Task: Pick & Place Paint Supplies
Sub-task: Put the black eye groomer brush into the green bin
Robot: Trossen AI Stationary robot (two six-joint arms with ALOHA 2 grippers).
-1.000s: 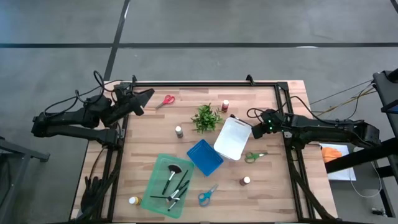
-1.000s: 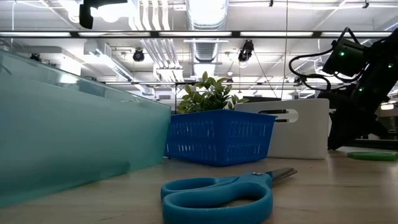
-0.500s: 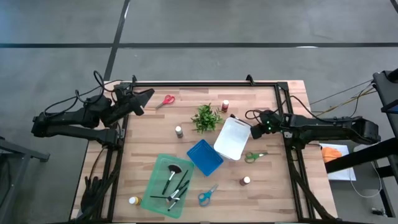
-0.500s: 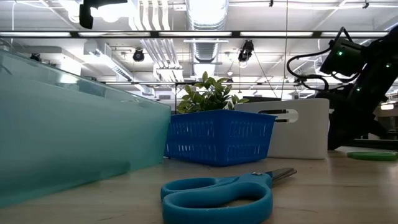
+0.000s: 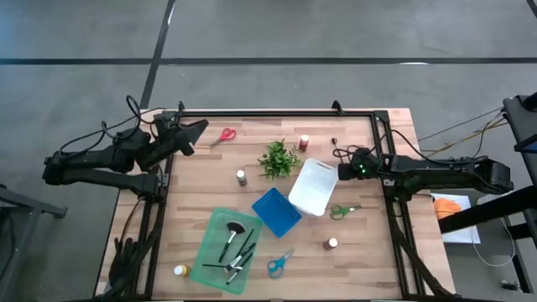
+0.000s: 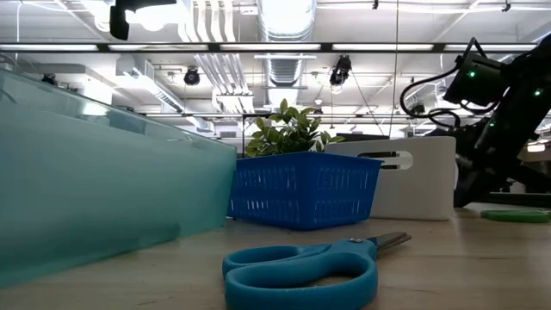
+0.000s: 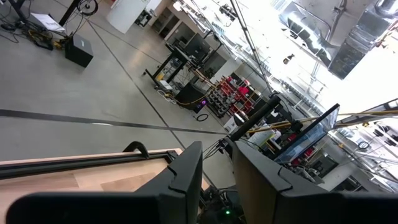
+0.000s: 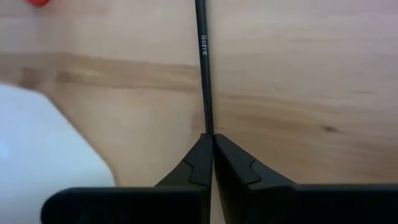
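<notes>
The right gripper [image 8: 210, 144] hangs low over the table [image 5: 361, 210] beside the white bin [image 5: 314, 186], its jaws pressed together on the end of a thin dark brush [image 8: 203, 62] that lies on the wood. The left gripper [image 5: 198, 127] waits at the far left corner near the red scissors [image 5: 223, 136], jaws slightly apart and empty. More brushes lie in the green tray [image 5: 211, 242].

I see a pale wood-grain desk [image 5: 352, 226], a blue latticed basket [image 5: 276, 211], a white bin [image 5: 314, 186], a translucent green tray [image 5: 210, 243], red scissors [image 5: 224, 136], and a black brush handle [image 8: 203, 68] with white lettering.
</notes>
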